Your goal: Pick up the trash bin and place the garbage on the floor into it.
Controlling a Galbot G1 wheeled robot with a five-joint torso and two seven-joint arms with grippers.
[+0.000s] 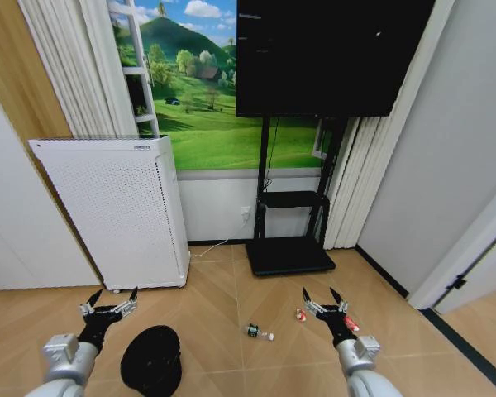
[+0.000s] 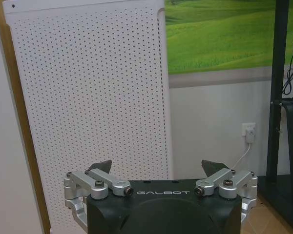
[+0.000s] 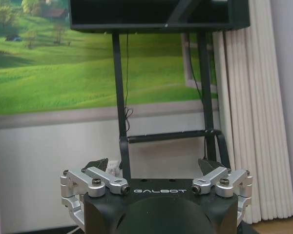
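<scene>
Nearby, round black trash bin (image 1: 151, 360) on chevron wood-look floor (image 1: 231, 289).

Tan chevron floor (image 1: 231, 281) across bottom of frame, dark strip at lower right. White perforated cabinet (image 1: 116, 207) at left, curtain (image 1: 66, 66) upper left. Green meadow mural (image 1: 202, 99) top centre over a white lower wall. Black TV (image 1: 331, 54) upper centre-right on a black stand (image 1: 289, 223). White curtain (image 1: 372, 165) right of stand, grey wall (image 1: 455, 149) far right.

Black trash bin (image 1: 151, 359) on floor (image 1: 231, 285), bottle (image 1: 257, 332), 2 red wrappers (image 1: 300, 314) nearby
</scene>
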